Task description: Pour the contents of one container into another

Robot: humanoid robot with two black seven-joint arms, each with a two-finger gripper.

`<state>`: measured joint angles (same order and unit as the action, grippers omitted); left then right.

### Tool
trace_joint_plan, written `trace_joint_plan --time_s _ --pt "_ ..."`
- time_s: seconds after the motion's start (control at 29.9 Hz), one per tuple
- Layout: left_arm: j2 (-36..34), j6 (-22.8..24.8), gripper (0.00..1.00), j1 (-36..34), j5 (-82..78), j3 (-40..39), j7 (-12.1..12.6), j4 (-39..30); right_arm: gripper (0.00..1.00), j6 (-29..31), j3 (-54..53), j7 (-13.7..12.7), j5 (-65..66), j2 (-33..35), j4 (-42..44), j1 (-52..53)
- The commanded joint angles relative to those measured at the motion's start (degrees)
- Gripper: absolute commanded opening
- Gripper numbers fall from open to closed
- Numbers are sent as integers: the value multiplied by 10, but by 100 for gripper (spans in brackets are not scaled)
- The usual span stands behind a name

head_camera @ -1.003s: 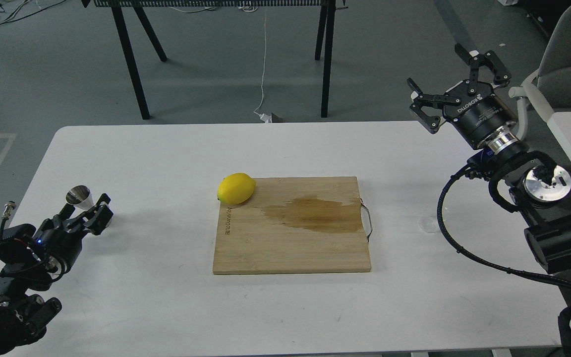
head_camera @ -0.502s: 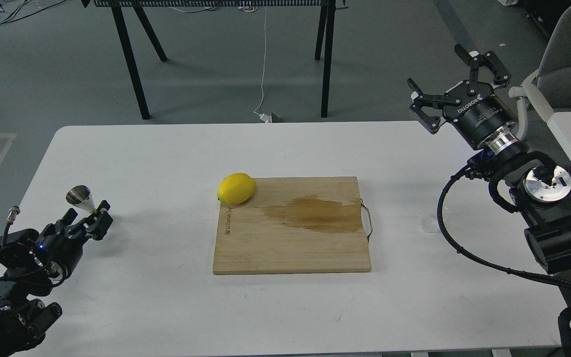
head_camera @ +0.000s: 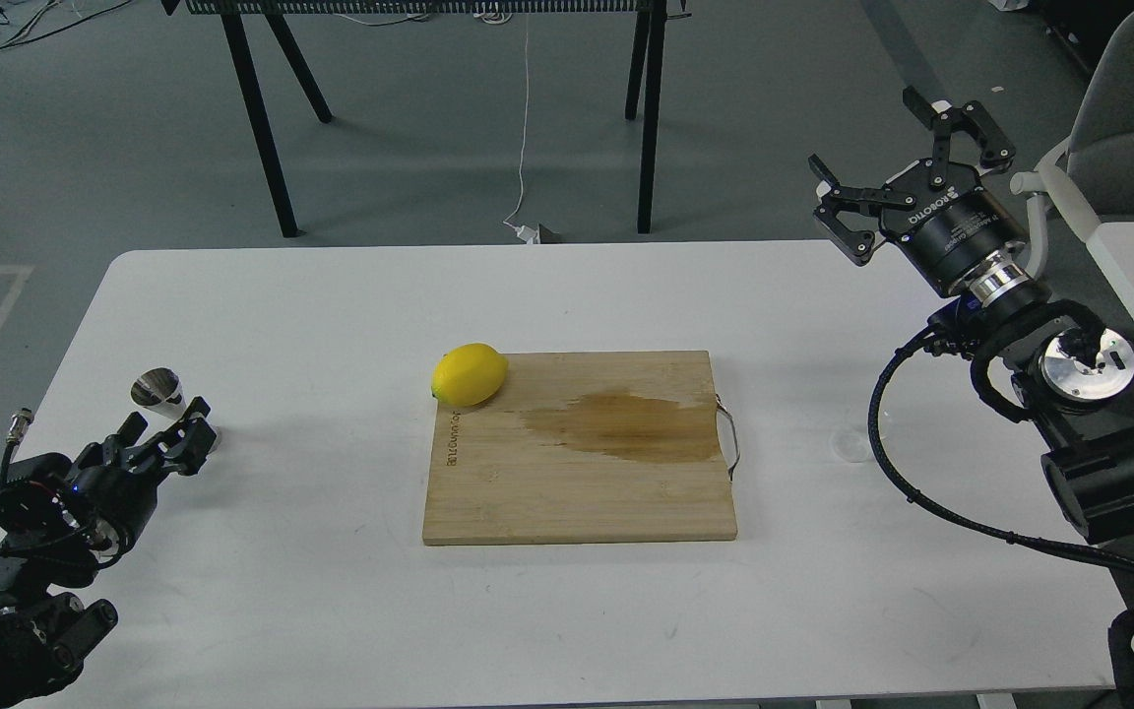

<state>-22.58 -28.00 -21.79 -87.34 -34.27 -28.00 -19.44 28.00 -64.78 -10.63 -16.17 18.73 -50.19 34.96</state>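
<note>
Left pincer (head_camera: 170,440) sits just beside the jigger (head_camera: 159,389), grip unclear; right pincer (head_camera: 907,182) hangs wide, well beyond the glass cup (head_camera: 852,445).

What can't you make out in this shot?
Head view only:
- Jigger: lower cone hidden behind the left tool.
- Left tool: dark, so open or shut is unclear.
- Glass cup: nearly invisible against the white table; contents unreadable.
- Right arm: cut off by the right edge.

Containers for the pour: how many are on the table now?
2. The steel jigger stands near the table's left edge, just beyond the left gripper; the clear glass cup sits right of the cutting board, faint.
</note>
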Motion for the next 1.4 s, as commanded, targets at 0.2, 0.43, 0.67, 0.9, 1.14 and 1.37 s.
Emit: trace_joint_plan --time_s 0.2,0.43,0.67,0.9,1.14,1.37 --pt "0 0 76 0 -1 1 0 0 99 0 0 0 -1 0 0 0" --pt "1 0 73 0 -2 1 0 1 99 0 0 1 0 0 0 -1" --pt "1 0 70 0 0 16 0 1 99 0 0 0 0 0 0 -1" --pt "2 0 62 0 0 16 0 1 99 0 -1 0 0 0 -1 -2" --pt "2 0 59 -1 0 16 0 0 99 0 -1 0 0 1 -2 -2" --pt "2 0 54 -1 1 16 0 1 99 0 -1 1 0 0 -2 -2"
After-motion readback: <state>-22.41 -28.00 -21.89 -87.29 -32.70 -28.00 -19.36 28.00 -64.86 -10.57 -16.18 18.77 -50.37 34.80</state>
